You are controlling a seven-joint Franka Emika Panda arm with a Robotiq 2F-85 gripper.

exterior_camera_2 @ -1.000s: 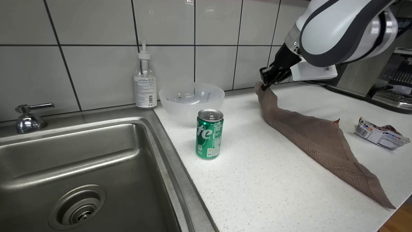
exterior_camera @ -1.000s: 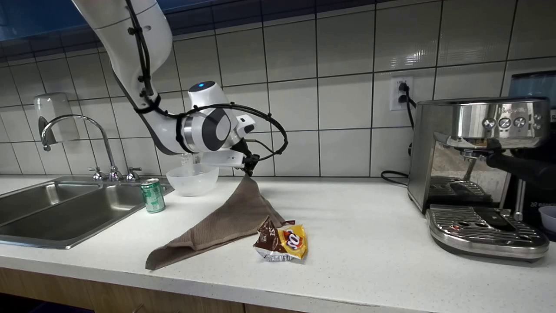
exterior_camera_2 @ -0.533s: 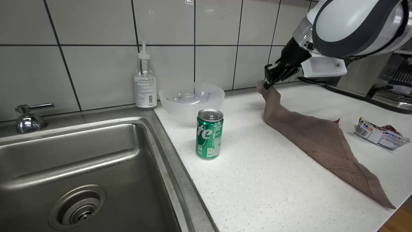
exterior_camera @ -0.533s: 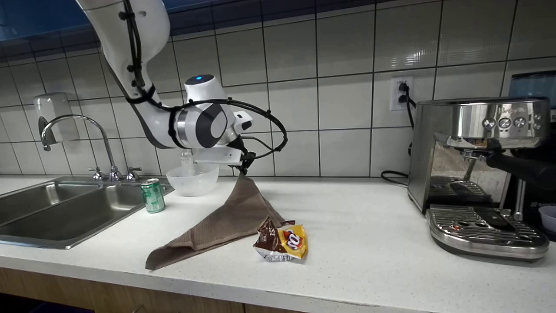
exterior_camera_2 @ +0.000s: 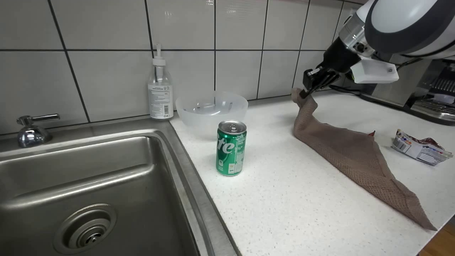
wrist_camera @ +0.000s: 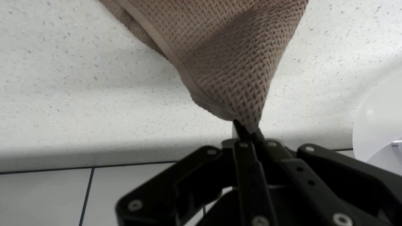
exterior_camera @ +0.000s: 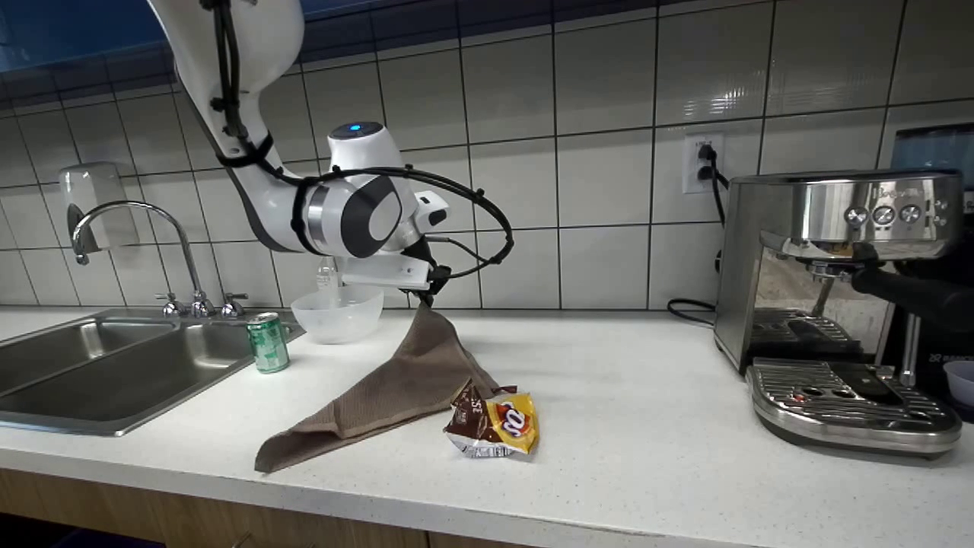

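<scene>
My gripper [exterior_camera: 426,297] is shut on one corner of a brown woven cloth [exterior_camera: 415,373] and holds that corner a little above the white counter. In an exterior view the gripper [exterior_camera_2: 305,93] points down at a slant near the back wall. The rest of the cloth [exterior_camera_2: 341,145] slopes down and lies on the counter toward the front edge. In the wrist view the gripper [wrist_camera: 249,127] has its fingertips together on the gathered corner of the cloth [wrist_camera: 226,56]. A crumpled brown and yellow snack packet [exterior_camera: 494,426] lies by the cloth's side; its back shows in an exterior view [exterior_camera_2: 421,147].
A green can [exterior_camera_2: 231,149] stands beside the steel sink [exterior_camera_2: 170,149]. A translucent bowl [exterior_camera_2: 211,110] and a pump bottle [exterior_camera_2: 160,92] stand near the wall. An espresso machine [exterior_camera: 837,297] stands at the far side, with a cable [exterior_camera: 689,310] near it.
The gripper has moved slightly away from the bowl and can, with the cloth's held corner following. The cloth's far part, packet, can and bowl stay where they were.
</scene>
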